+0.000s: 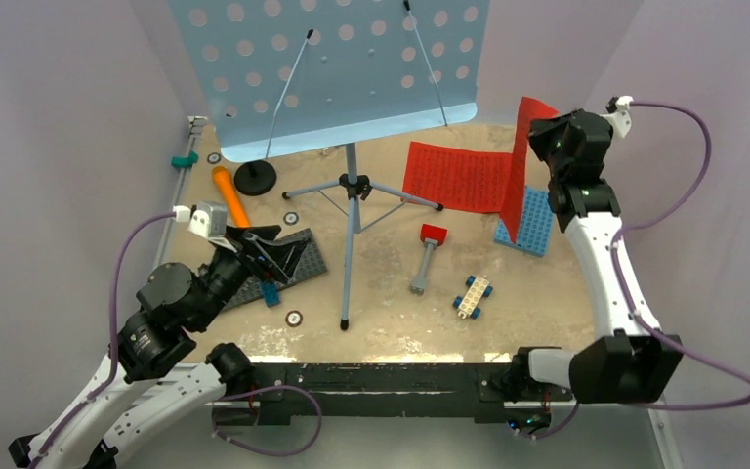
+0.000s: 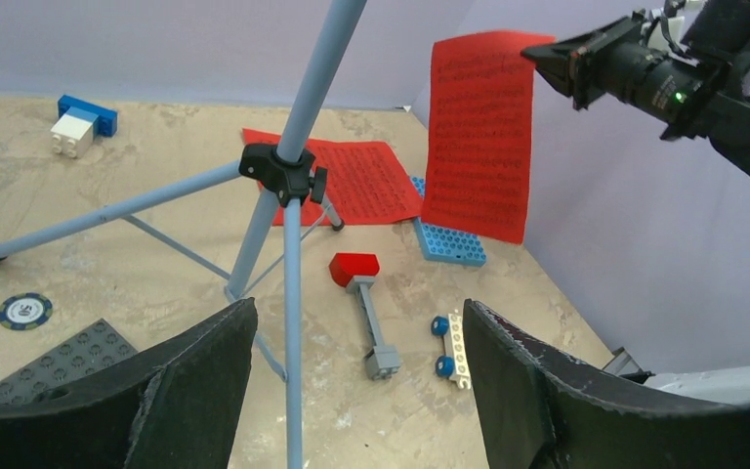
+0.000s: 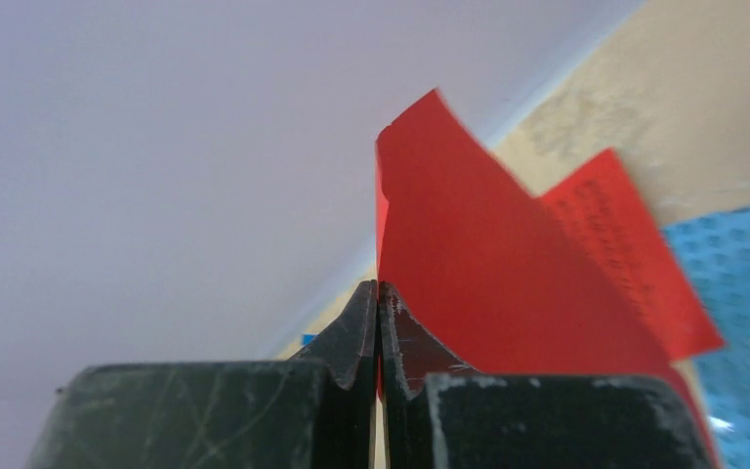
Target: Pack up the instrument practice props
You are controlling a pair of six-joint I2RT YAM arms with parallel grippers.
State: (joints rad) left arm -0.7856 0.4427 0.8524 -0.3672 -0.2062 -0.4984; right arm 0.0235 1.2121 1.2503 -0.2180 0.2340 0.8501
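Note:
The pale-blue perforated music stand (image 1: 342,68) stands at the back on its pale-blue tripod (image 1: 354,186); the tripod hub (image 2: 283,171) shows in the left wrist view. My right gripper (image 1: 539,132) is shut on a red sheet-music page (image 1: 520,176), which hangs on edge above the blue plate; the page (image 3: 488,283) is pinched between the closed jaws (image 3: 379,293). A second red page (image 1: 454,176) lies flat on the table. The orange microphone (image 1: 229,195) and the black round-based mic stand (image 1: 255,177) lie at the back left. My left gripper (image 1: 273,249) is open and empty over the grey plate, left of the tripod (image 2: 356,318).
A red-headed grey hammer (image 1: 428,256) and a white wheeled brick (image 1: 472,295) lie right of the tripod's front leg. A blue studded plate (image 1: 527,225) lies under the hanging page, a grey plate (image 1: 293,259) under my left gripper. Small chips (image 1: 294,318) lie about. Purple walls enclose the table.

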